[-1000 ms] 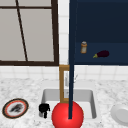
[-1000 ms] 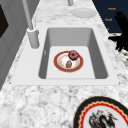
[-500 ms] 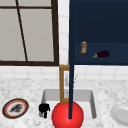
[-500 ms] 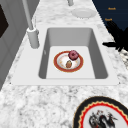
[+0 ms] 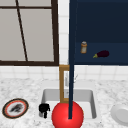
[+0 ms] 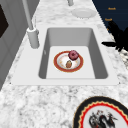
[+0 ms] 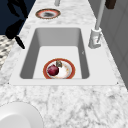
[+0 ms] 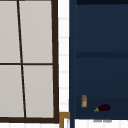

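My left hand hangs in the air at the sink's front left corner, holding nothing. Its fingers look spread, with one pointing down. The same hand shows as a dark shape beyond the sink's front rim in the left side view and in the right side view. In the sink lies a red-rimmed plate carrying a dark red fruit and a small brown item. The plate and fruit are also in the right side view.
A patterned plate lies on the counter to the left, a white plate to the right. The grey faucet stands behind the basin. The blue cabinet's open door is edge-on; inside are a jar and an eggplant. A red ball covers the sink's front.
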{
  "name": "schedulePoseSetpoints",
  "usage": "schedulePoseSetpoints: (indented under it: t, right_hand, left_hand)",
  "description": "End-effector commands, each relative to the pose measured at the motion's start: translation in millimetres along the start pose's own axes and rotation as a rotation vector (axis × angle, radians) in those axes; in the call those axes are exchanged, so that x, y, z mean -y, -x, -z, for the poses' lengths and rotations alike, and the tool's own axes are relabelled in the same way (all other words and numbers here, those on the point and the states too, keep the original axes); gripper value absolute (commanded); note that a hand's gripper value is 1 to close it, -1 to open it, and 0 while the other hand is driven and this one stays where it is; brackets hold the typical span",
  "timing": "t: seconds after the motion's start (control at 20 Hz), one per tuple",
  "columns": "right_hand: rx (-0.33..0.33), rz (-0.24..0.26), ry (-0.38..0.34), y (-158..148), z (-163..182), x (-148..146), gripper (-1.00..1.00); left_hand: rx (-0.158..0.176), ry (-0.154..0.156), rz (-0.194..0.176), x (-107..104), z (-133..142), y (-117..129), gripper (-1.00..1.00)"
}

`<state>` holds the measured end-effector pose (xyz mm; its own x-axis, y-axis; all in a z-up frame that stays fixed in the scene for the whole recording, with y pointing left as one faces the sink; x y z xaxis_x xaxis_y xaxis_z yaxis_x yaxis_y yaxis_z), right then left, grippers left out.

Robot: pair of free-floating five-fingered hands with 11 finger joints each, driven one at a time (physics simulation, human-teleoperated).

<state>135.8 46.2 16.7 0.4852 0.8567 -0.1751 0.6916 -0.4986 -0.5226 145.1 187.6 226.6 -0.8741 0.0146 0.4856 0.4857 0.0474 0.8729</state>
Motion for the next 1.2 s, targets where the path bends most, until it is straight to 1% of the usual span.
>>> schedulePoseSetpoints:
  t: [0.0, 0.1, 0.2, 0.25, 0.3, 0.35, 0.4, 0.45, 0.5, 0.55, 0.6, 0.7, 0.8, 0.95, 1.05, 1.15]
  right_hand:
    - [0.016, 0.025, -0.089, 5.2, -8.7, -18.7, -1.00]
    - [0.017, 0.032, -0.069, 7.0, -7.6, -18.1, -1.00]
    - [0.004, 0.034, -0.077, 6.1, -4.3, -16.5, -1.00]
    - [0.007, 0.045, -0.068, 6.3, -4.4, -15.7, -1.00]
    - [0.017, 0.056, -0.042, 7.2, -0.9, -13.9, -1.00]
    - [0.013, 0.057, -0.025, 7.5, 4.6, -13.3, -1.00]
    - [0.008, 0.015, 0.020, 4.6, 0.3, -4.0, -1.00]
    - [0.006, 0.013, 0.018, 4.1, 1.2, -5.2, -1.00]
    - [-0.001, 0.001, 0.016, 0.1, 4.2, -8.3, -1.00]
    - [0.017, 0.008, -0.010, -1.1, 7.5, -13.3, -1.00]
    - [0.024, 0.016, -0.050, 4.7, 9.9, -26.0, -1.00]
    - [-0.005, 0.057, -0.043, 16.6, 8.2, -20.9, -1.00]
    - [0.008, 0.073, -0.056, 17.8, 6.9, -23.5, -1.00]
    - [-0.017, 0.088, -0.043, 22.9, 11.5, -24.4, -1.00]
    - [-0.027, 0.093, -0.021, 28.2, 19.8, -25.8, -1.00]
    - [-0.034, 0.093, -0.025, 34.6, 27.6, -29.3, -1.00]
  left_hand:
    - [0.000, 0.000, 0.000, 0.0, 0.0, 0.0, 0.00]
    - [0.000, 0.000, 0.000, 0.0, 0.0, 0.0, 0.00]
    - [0.000, 0.000, 0.000, 0.0, 0.0, 0.0, 0.00]
    - [0.000, 0.000, 0.000, 0.0, 0.0, 0.0, 0.00]
    - [0.000, 0.000, 0.000, 0.0, 0.0, 0.0, 0.00]
    - [0.000, 0.000, 0.000, 0.0, 0.0, 0.0, 0.00]
    - [0.000, 0.000, 0.000, 0.0, 0.0, 0.0, 0.00]
    - [0.000, 0.000, 0.000, 0.0, 0.0, 0.0, 0.00]
    - [0.000, 0.000, 0.000, 0.0, 0.0, 0.0, 0.00]
    - [0.000, 0.000, 0.000, 0.0, 0.0, 0.0, 0.00]
    - [0.000, 0.000, 0.000, 0.0, 0.0, 0.0, 0.00]
    - [0.000, 0.000, 0.000, 0.0, 0.0, 0.0, 0.00]
    - [0.000, 0.000, 0.000, 0.0, 0.0, 0.0, 0.00]
    - [0.000, 0.000, 0.000, 0.0, 0.0, 0.0, 0.00]
    - [0.000, 0.000, 0.000, 0.0, 0.0, 0.0, 0.00]
    - [0.000, 0.000, 0.000, 0.0, 0.0, 0.0, 0.00]
